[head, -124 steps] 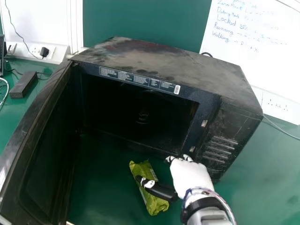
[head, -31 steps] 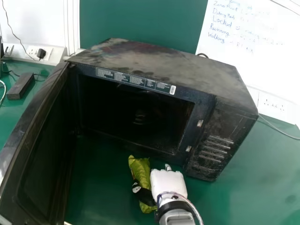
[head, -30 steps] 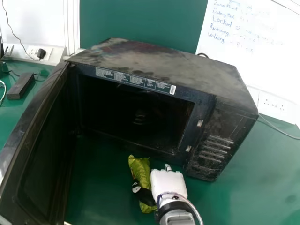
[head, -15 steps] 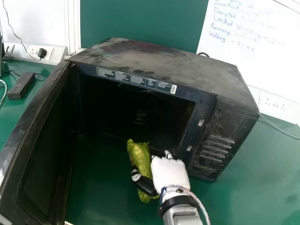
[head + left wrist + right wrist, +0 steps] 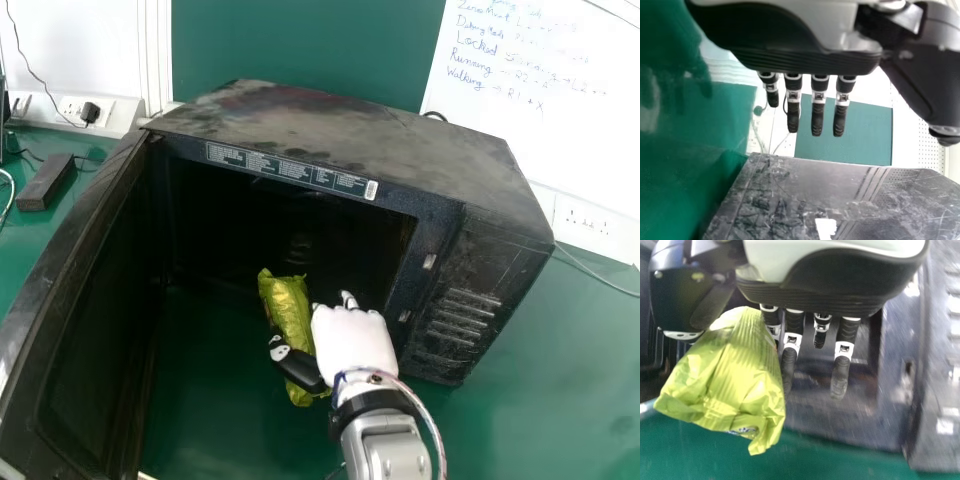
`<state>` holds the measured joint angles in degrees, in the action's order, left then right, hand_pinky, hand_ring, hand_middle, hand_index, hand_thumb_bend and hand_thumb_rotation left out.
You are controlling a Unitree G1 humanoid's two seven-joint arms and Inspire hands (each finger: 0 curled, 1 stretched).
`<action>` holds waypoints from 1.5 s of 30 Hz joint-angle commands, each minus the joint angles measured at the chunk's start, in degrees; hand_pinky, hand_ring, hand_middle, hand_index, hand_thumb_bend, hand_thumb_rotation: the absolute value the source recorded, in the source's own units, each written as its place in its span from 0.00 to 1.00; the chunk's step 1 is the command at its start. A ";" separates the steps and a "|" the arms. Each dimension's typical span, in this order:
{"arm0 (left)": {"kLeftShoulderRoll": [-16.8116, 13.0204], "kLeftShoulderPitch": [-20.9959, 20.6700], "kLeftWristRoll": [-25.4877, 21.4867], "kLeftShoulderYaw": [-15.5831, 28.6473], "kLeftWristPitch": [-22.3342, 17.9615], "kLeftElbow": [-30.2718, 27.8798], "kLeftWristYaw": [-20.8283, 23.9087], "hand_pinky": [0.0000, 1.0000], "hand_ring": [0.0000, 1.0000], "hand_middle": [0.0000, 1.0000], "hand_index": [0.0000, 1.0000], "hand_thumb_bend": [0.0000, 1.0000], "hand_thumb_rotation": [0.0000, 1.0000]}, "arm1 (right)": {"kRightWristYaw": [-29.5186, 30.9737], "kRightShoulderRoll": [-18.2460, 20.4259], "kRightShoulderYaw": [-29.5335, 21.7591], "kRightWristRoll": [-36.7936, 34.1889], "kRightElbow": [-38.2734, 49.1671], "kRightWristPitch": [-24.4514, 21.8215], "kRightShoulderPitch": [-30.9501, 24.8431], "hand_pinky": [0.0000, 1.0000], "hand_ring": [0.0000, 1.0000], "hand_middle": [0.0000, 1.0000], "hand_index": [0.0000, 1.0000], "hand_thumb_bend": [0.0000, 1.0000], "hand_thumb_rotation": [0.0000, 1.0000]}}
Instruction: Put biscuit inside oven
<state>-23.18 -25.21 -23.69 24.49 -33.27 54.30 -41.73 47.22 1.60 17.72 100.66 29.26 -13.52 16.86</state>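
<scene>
Biscuit packet (image 5: 290, 310) is at mouth of the open oven (image 5: 330, 130), lower centre of head view; right hand (image 5: 352, 342) grips it, left hand (image 5: 805, 61) is open.

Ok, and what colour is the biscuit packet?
The biscuit packet is yellow-green, clearest in the right wrist view.

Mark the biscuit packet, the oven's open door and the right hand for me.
Biscuit packet (image 5: 727, 382): right wrist view, on the middle of its wrapper.
Open door (image 5: 75, 300): head view, on its inner face.
Right hand (image 5: 352, 345): head view, on its white back.
</scene>
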 commanded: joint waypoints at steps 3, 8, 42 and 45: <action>0.66 1.94 -0.01 0.21 1.33 2.21 -0.13 0.79 0.83 0.85 0.82 0.77 0.58 | -2.11 0.48 -0.25 -1.34 -1.39 -0.52 2.07 0.36 0.40 0.42 0.51 0.53 0.00; 0.57 1.80 0.08 0.21 1.28 2.56 0.01 0.79 0.83 0.84 0.82 0.77 0.58 | -3.66 0.08 -0.70 -3.18 -3.37 -0.75 4.27 0.40 0.43 0.43 0.51 0.53 0.00; 0.42 2.34 0.09 0.42 1.15 2.23 -0.23 0.78 0.82 0.84 0.81 0.76 0.58 | -27.54 -10.24 0.57 -23.18 -36.56 -4.29 23.98 0.49 0.47 0.47 0.50 0.53 0.00; 0.35 2.23 -0.18 0.54 1.25 2.47 -0.74 0.78 0.82 0.84 0.82 0.76 0.57 | -30.58 -11.45 1.56 -24.77 -39.69 -4.02 25.44 0.48 0.47 0.46 0.50 0.53 0.00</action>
<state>-23.75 -25.36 -23.74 24.84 -33.51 54.78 -42.33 18.82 -9.33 18.65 76.73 -9.34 -17.76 40.43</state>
